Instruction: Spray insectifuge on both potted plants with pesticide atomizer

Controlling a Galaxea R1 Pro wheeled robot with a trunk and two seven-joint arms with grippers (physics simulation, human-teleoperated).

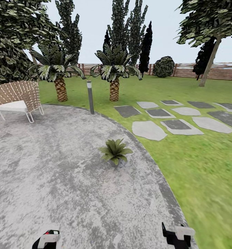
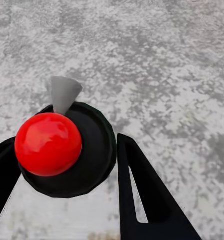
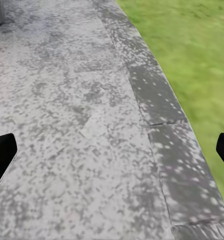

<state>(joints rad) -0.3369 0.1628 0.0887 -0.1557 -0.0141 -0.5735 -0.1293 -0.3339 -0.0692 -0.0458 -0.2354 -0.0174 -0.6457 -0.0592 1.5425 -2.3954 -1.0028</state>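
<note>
Left tool (image 2: 66, 165) grips atomizer (image 2: 61, 150) — potted plant (image 1: 115, 151) ahead, lamp post (image 1: 90, 97) beyond.

A potted plant (image 1: 115, 152) sits on the grey patio (image 1: 53, 173), well ahead of the fingers (image 1: 164, 231) of the right gripper (image 1: 178, 237). At the left gripper (image 1: 46, 240) a red top barely shows. Beyond stand a lamp post (image 1: 90, 97), chair (image 1: 17, 98) and two palms (image 1: 114, 74).

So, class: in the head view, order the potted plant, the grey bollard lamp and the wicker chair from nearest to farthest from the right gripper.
From the right gripper, at the bottom edge:
1. Potted plant, on the patio ahead.
2. Grey bollard lamp, at the patio's far rim.
3. Wicker chair, far left; close to the lamp's range, yet seemingly farther.
</note>
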